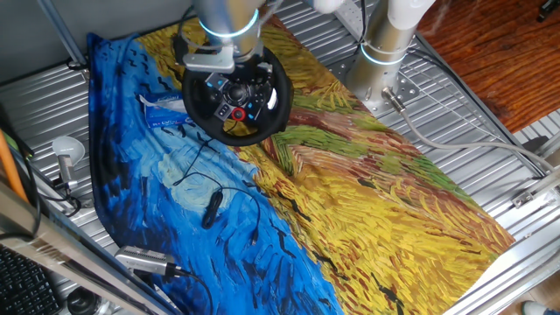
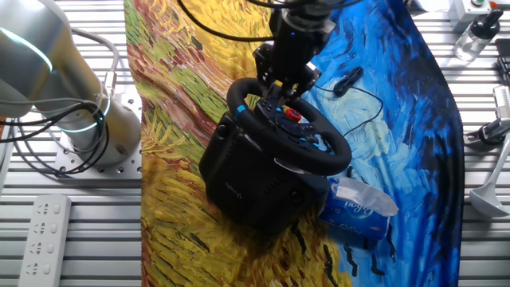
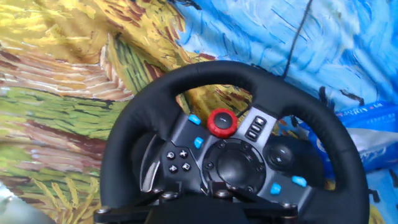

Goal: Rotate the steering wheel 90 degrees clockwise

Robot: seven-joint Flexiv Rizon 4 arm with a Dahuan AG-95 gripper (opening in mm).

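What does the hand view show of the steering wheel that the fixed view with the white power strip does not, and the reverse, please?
Only the hand view shows the four-button cluster and the round centre cap on the hub. Only the fixed view shows the wheel's black base and the arm's pedestal. Both show the steering wheel, its red knob and the painted cloth.

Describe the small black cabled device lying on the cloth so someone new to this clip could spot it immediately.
Start at the painted cloth covering the table and go to its blue half. Below the steering wheel, out in the open blue, lies a small black oblong device with a thin black cable looping from it. Unlike the wheel it is tiny, and unlike the tissue pack it is black.
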